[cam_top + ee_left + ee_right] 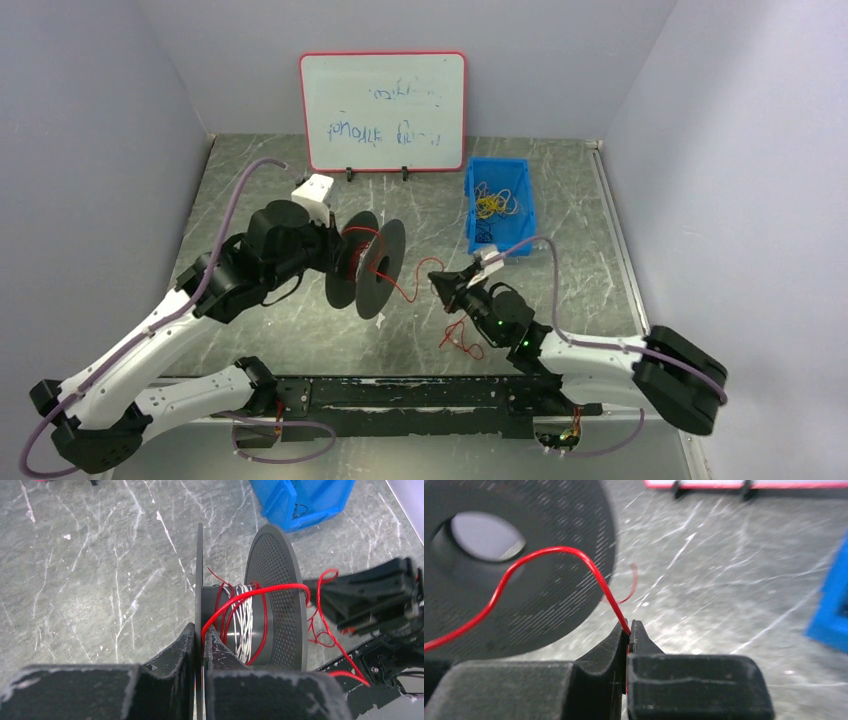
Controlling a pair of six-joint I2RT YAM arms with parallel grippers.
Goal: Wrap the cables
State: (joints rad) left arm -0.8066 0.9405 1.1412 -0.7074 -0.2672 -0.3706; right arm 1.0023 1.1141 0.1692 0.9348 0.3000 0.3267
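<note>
A black spool point(383, 268) with two discs is held upright off the table. My left gripper point(336, 252) is shut on its left disc point(199, 580), and the disc edge sits between the jaws point(199, 634). Thin red cable point(270, 589) is wound on the core over some white wire point(243, 615). One red strand point(408, 297) runs from the spool to my right gripper point(437, 284). That gripper point(629, 629) is shut on the red cable point(549, 551) just right of the spool's perforated disc point(549, 580). Loose red loops point(462, 341) lie on the table below it.
A blue bin point(497, 163) holding yellow and other wires stands at the back right and shows in the left wrist view point(300, 502). A whiteboard point(383, 110) stands at the back centre. A black rail point(420, 392) runs along the near edge.
</note>
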